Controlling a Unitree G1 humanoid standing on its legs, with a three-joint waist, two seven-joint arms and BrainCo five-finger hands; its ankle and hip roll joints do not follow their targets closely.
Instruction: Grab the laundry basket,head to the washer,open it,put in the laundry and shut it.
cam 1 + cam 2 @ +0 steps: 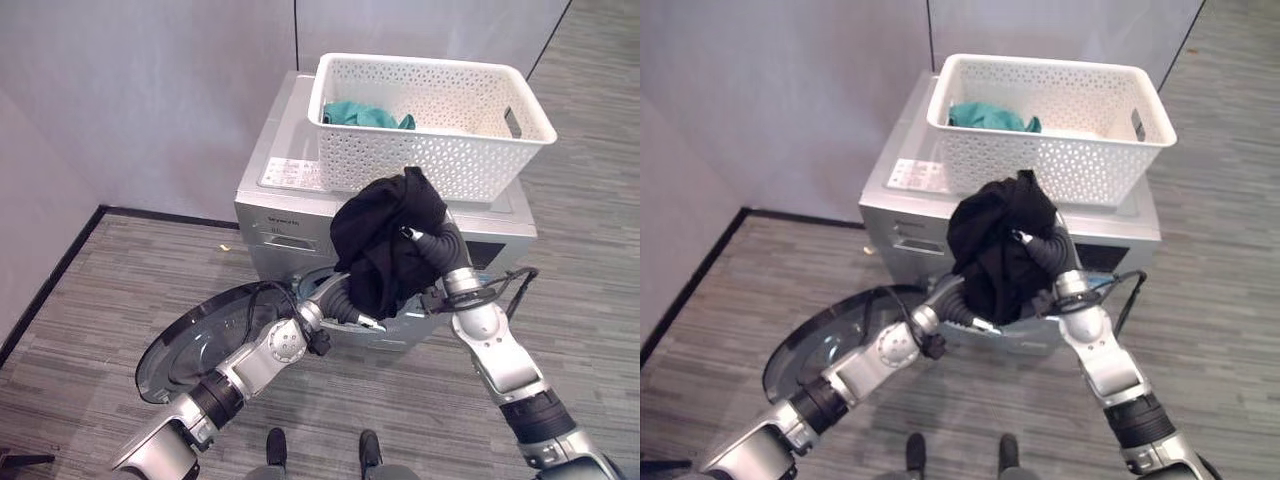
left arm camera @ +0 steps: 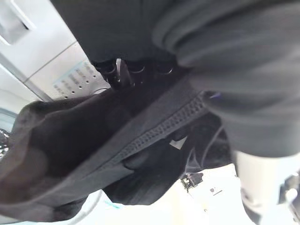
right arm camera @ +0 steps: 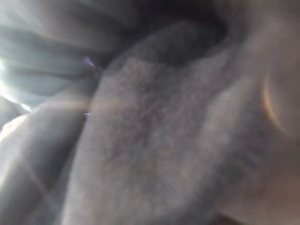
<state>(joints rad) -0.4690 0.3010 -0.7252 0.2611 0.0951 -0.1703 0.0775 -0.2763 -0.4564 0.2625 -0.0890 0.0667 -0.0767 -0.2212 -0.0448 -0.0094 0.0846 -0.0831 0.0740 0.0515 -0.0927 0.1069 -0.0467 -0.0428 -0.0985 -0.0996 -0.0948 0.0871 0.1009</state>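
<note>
Left eye view: we see a bundled black cloth garment (image 1: pixel 385 240) held up in front of the silver front-loading washing machine (image 1: pixel 285 215), below the white perforated plastic laundry basket (image 1: pixel 430 125) standing on the machine's top. A teal cloth (image 1: pixel 365 115) lies inside the basket. Our right hand (image 1: pixel 425 240) is buried in the garment from the right; our left hand (image 1: pixel 345 300) reaches under it from the lower left (we cannot tell how far the right hand's fingers are closed on the fabric; the left hand's are wide open). The round washer door (image 1: pixel 195 340) hangs open over the grey striped floor (image 1: pixel 120 270).
</note>
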